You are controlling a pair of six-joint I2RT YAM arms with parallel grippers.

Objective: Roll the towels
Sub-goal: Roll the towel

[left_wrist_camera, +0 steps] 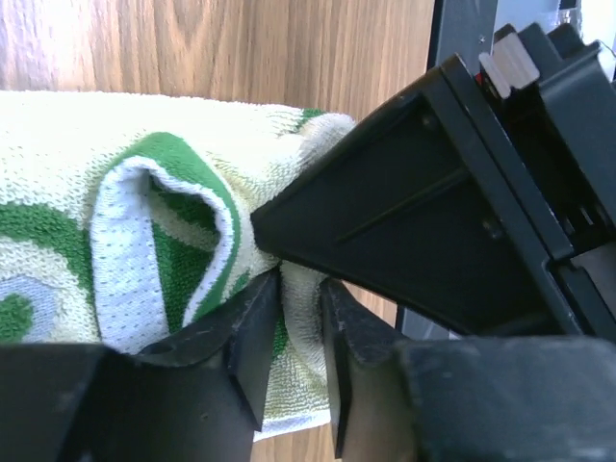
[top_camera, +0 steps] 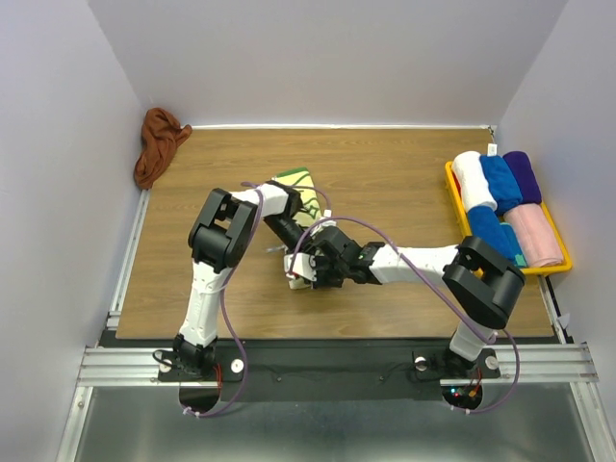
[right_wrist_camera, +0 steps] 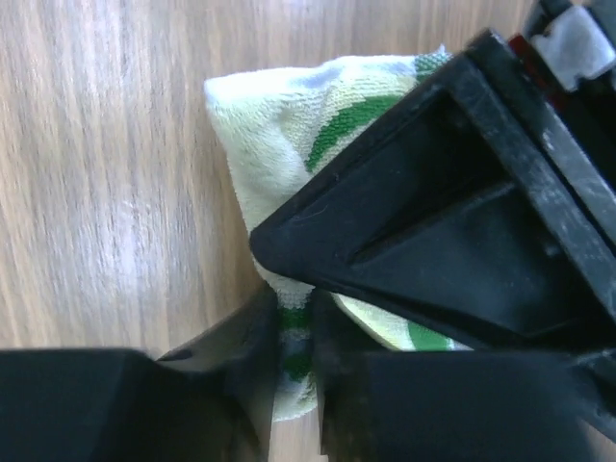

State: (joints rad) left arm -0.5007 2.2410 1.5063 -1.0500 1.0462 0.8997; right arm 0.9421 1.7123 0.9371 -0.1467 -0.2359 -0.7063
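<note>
The cream towel with green patches (top_camera: pixel 300 188) lies mid-table, mostly hidden under both arms. My left gripper (top_camera: pixel 294 252) is shut on a fold of it; in the left wrist view the fingers (left_wrist_camera: pixel 260 337) pinch the cream cloth (left_wrist_camera: pixel 115 192). My right gripper (top_camera: pixel 306 271) is shut on the towel's near end; in the right wrist view its fingers (right_wrist_camera: pixel 255 346) clamp a thin fold of the towel (right_wrist_camera: pixel 279 115). The two grippers are almost touching. The rust-brown towel (top_camera: pixel 159 144) lies crumpled at the far left corner, away from both grippers.
A yellow tray (top_camera: pixel 558 262) at the right edge holds white, blue, purple and pink rolled towels. White walls close in the wooden table (top_camera: pixel 404 173) at the back and sides. A metal rail (top_camera: pixel 125 269) runs along the left edge.
</note>
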